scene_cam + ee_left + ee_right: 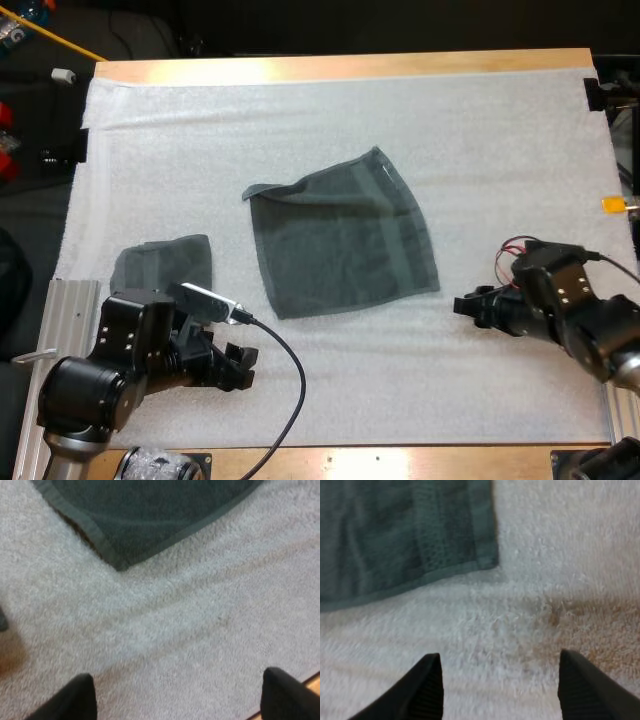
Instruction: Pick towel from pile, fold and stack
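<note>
Lying flat on mat [500, 130]: towel [340, 235], corner curled

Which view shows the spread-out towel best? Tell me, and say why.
The high view: the whole spread-out towel lies flat in the middle of the mat, with a far corner folded over. The left wrist view has one corner of the towel; the right wrist view has another hemmed corner.
</note>
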